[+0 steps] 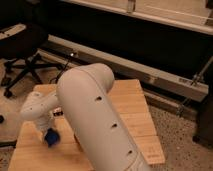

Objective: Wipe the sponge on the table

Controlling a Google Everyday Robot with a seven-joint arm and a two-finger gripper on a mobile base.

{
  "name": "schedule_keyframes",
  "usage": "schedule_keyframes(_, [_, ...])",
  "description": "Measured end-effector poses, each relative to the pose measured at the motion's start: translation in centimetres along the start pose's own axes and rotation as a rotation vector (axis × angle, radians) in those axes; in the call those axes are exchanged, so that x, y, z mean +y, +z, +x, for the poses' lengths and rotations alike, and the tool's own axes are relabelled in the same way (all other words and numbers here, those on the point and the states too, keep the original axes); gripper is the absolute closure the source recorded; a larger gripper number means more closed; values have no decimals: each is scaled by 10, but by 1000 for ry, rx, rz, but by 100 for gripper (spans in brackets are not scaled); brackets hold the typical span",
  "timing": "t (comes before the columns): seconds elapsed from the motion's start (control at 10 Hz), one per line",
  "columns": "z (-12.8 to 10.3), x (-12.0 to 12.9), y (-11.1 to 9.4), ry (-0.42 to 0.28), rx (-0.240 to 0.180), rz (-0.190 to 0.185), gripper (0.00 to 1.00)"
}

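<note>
Sponge (51, 138), small, bright blue and soft, shows against the pale bamboo-strip desk (137, 112) near its left edge, right at our smooth white end effector (49, 130), whose grip we cannot tell, beside the rounded arm (95, 115).

Thick, smooth off-white arm (95, 115) with small dark holes; hand (49, 126) at its lower-left end

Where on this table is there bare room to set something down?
The widest bare patch of the table lies between the arm and the right edge. A smaller strip sits at the near-left corner, in front of the sponge. The left middle is crowded: the tool is down at the sponge there.
</note>
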Motion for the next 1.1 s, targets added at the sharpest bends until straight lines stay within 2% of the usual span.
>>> schedule_keyframes(0.4, [24, -8, -1, 27, 9, 19, 62])
schedule_keyframes(1.1, [64, 2, -1, 44, 25, 3, 62])
